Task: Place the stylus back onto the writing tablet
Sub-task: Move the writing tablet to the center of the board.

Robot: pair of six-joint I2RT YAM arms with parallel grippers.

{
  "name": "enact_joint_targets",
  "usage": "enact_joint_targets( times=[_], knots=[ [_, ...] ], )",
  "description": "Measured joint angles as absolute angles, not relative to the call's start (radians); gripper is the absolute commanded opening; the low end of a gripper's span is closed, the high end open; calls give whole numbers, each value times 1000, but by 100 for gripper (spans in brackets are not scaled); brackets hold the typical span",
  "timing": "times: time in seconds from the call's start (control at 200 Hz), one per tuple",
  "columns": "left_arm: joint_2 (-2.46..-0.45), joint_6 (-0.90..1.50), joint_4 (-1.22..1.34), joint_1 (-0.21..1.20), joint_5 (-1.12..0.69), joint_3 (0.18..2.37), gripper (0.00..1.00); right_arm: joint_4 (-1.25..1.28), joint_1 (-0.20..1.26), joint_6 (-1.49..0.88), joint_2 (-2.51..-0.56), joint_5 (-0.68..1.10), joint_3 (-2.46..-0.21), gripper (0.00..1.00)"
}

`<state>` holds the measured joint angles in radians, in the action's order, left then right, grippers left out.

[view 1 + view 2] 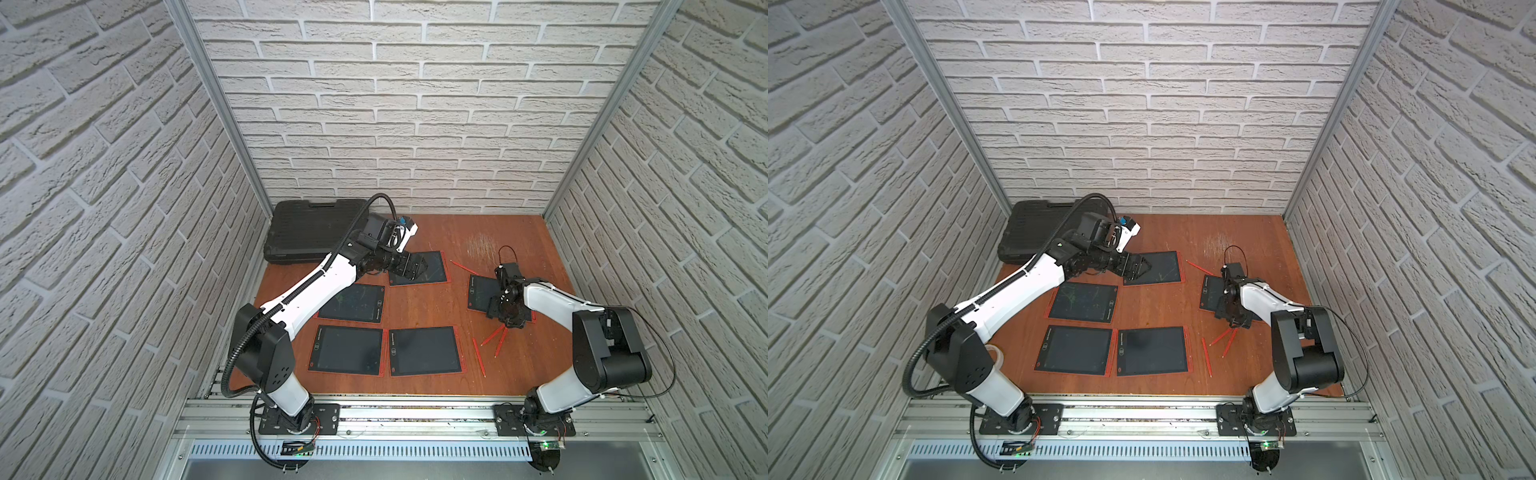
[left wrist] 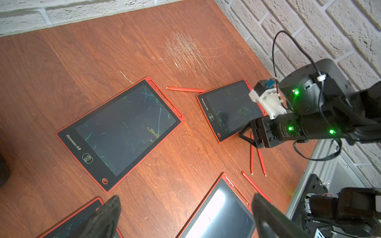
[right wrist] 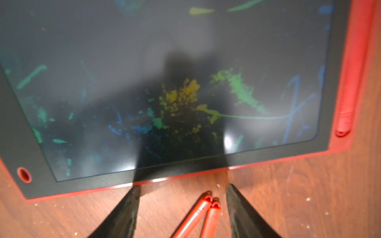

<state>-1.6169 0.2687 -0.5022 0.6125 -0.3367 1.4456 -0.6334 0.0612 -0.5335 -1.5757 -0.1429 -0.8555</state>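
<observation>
Lab cell w/ faux-brick walls [image 1: 415,104]

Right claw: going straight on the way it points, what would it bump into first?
Probably the two red styluses just ahead of the right claw, then the wooden table; depth unclear.

A pair of red styluses [image 3: 195,214] is found lying between the spread fingers [image 3: 123,214] of the right gripper [image 3: 183,187], clear of both, and the edge of the writing tablet [image 3: 82,185] is met just beyond the fingertips. A bare strip of wooden table [image 1: 419,307] is left between that tablet and the others. The far left corner is occupied by a black case [image 1: 307,232], and the left arm [image 1: 324,282] is stretched over the tablets beside it.
</observation>
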Motion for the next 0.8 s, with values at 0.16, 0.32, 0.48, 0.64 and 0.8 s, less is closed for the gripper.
enact_joint_targets(
  times=[0.16,0.32,0.48,0.64,0.8],
  knots=[
    [-1617,265,-502,615,-336,1446,98,-672,15,-533,-1576,-170,-865,59],
    [-1617,265,-502,618,-337,1446,98,-704,-29,-531,-1577,-199,-866,54],
    [-1617,265,-502,620,-336,1446,98,-721,-65,-535,-1580,-232,-868,52],
    [-1617,265,-502,624,-336,1446,98,-712,-115,-537,-1595,-226,-875,51],
    [-1617,265,-502,624,-336,1446,98,-685,-131,-538,-1631,-213,-913,51]
  ],
)
